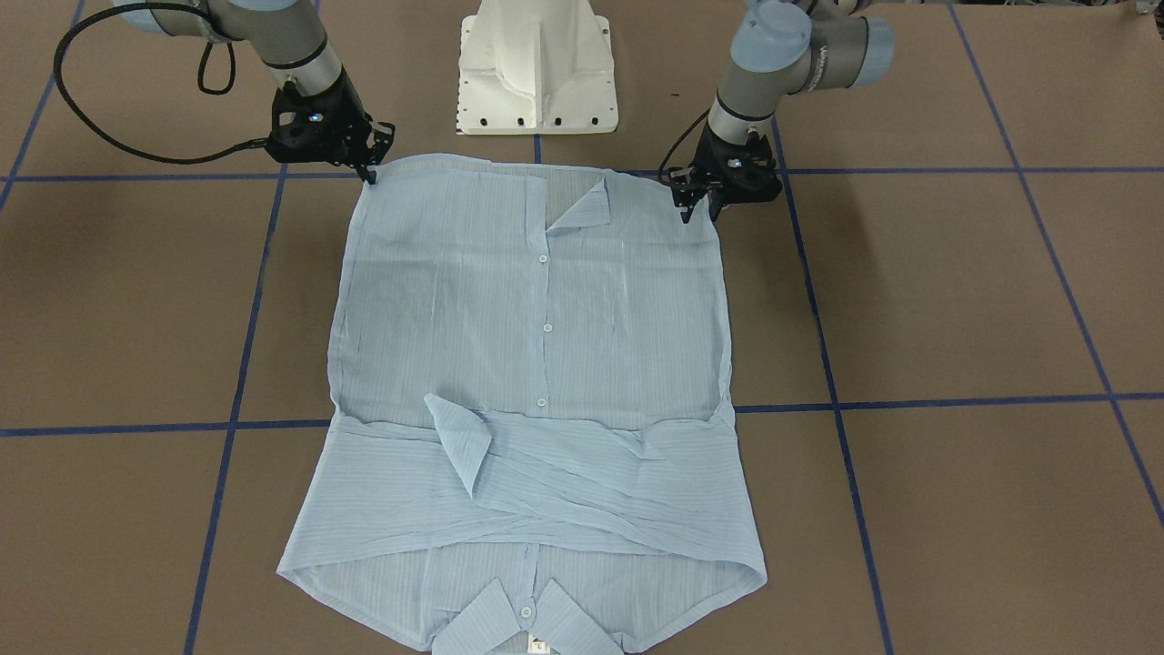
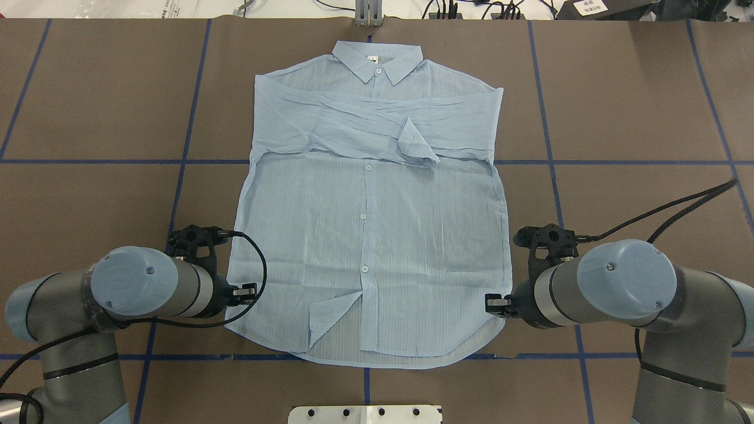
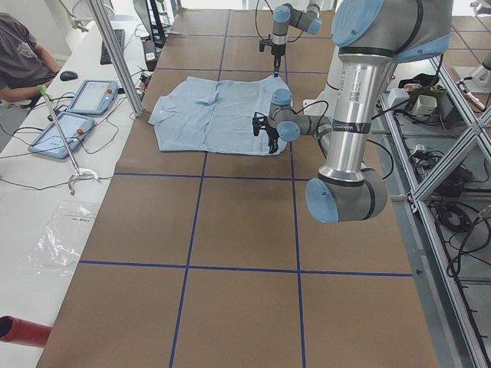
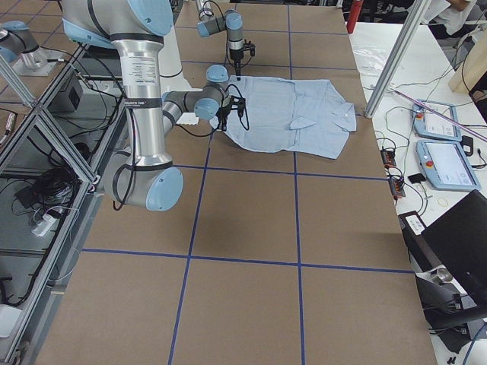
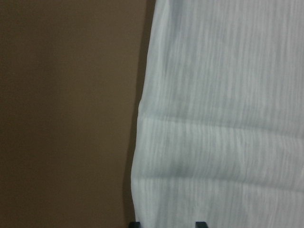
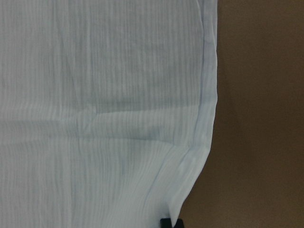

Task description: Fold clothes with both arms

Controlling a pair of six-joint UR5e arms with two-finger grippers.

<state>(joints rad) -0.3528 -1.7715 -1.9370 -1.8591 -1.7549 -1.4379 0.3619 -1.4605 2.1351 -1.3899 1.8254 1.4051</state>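
shirt lies flat and face up on the brown table, buttons running down its middle. its collar is near the far edge and its curved hem is just short of the white pedestal base. both sleeves are folded across the chest, with one cuff turned up in a small peak. at the hem, one front corner is flipped back beside the placket.

the left gripper stands at the shirt's side edge near the hem, pointing down. its two fingertips are parted in the left wrist view, with the cloth's edge lying between them and nothing clamped. the right gripper is at the opposite hem corner. in its wrist view the tips show as one dark spot with almost no gap, and the shirt's edge rises in a ridge straight into them, so it appears pinched on the cloth.

beyond each long edge of the shirt a broad stretch of brown surface runs outward, crossed by blue tape lines that make a grid. the shirt overlaps three of the lines.

along the far side of the table are slanted aluminium posts and a white bench with handheld control tablets and cables. a seated person's arm rests there. behind the robot, metal framing and loose wiring fill the floor side.
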